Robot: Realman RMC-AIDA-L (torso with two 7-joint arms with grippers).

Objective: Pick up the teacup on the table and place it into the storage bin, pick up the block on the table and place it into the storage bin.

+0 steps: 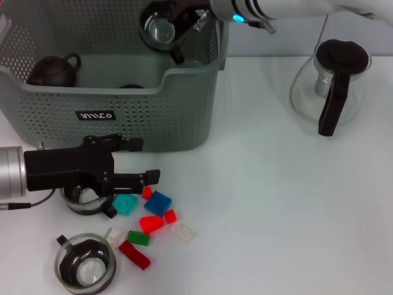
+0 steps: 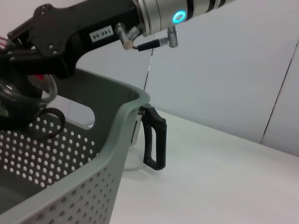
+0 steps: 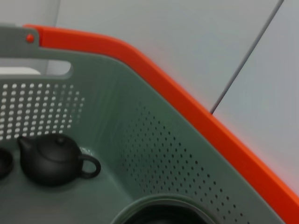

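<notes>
1. The storage bin [image 1: 153, 117] stands at the table's far left; a dark teapot [image 1: 54, 70] sits inside it near the left wall.
2. The right gripper [image 1: 175, 27] hangs over the bin's right rear part, pinching a glass teacup [image 1: 158, 29] above the inside.
3. The left gripper [image 1: 132, 161] hovers low in front of the bin, fingers spread, over a second glass cup [image 1: 83, 200].
4. Coloured blocks [image 1: 150, 215] lie scattered just beside it; a third cup [image 1: 85, 261] stands nearer.
5. A glass pitcher [image 1: 331, 83] stands far right.

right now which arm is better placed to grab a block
Left. The left gripper hovers open just beside the blocks on the table, while the right gripper holds a glass teacup over the storage bin.
</notes>
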